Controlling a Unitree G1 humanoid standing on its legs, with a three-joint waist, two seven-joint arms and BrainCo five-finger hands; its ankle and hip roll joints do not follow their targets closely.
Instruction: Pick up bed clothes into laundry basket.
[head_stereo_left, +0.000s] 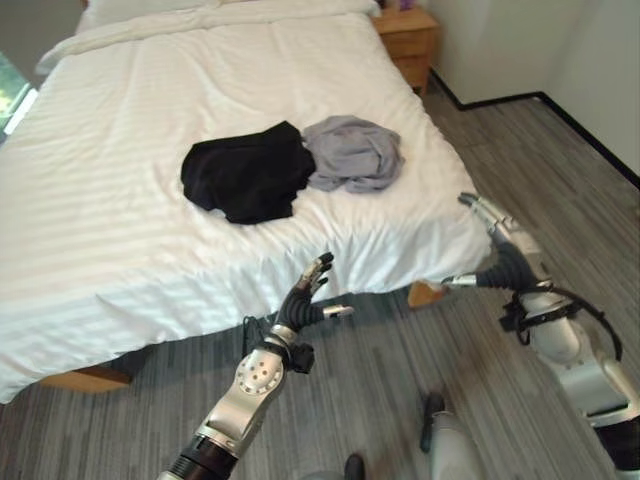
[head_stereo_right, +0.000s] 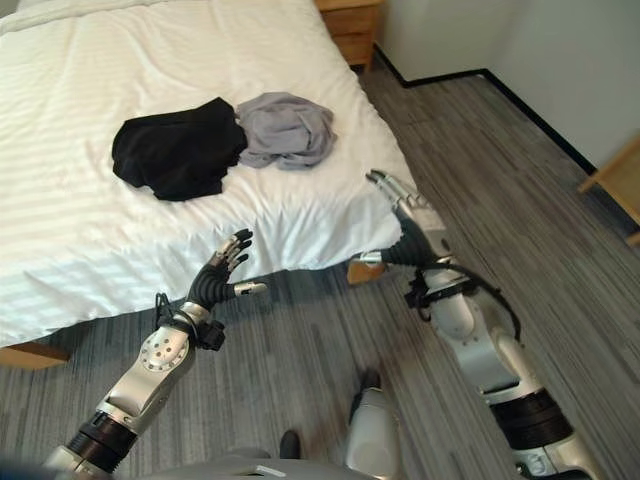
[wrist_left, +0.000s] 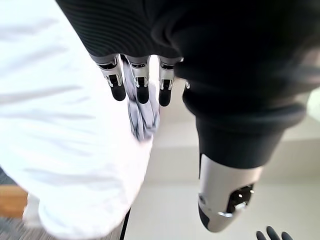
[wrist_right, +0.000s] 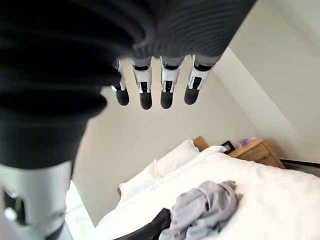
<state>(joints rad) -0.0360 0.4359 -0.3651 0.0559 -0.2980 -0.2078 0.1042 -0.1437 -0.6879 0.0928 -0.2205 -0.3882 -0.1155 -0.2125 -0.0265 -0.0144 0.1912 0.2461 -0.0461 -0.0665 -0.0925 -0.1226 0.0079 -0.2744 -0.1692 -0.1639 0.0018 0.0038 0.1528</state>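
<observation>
Currently, two garments are lying on the white bed (head_stereo_left: 120, 200), near its right side and a little back from the near edge: a black garment (head_stereo_left: 248, 175) spread flat, and a crumpled grey garment (head_stereo_left: 352, 152) just to its right, their edges touching. Neither robot hand is touching them.

The left robot hand (head_stereo_left: 308, 293) is hovering below the bed's near edge, in front of the hanging white sheet, with its fingers (wrist_left: 143, 82) reaching out straight and relaxed toward the bed and its thumb sticking out to the right. It is holding nothing. In the left wrist view the dark-tipped fingers are pointing along the sheet's draped fold.

The right robot hand (head_stereo_right: 402, 212) is held up beside the bed's near right corner, fingers extended and slightly spread, thumb apart and pointing left toward the sheet. It is empty too. In the right wrist view its fingers (wrist_right: 169, 86) are hanging straight, and beyond them the grey garment and the dark one are resting on the bed, with white pillows (wrist_right: 165, 167) at the far end.

A wooden nightstand (head_stereo_left: 410, 38) is standing at the far right of the bed, against the wall. Grey plank flooring (head_stereo_left: 560, 170) is running along the right side and under the arms.
</observation>
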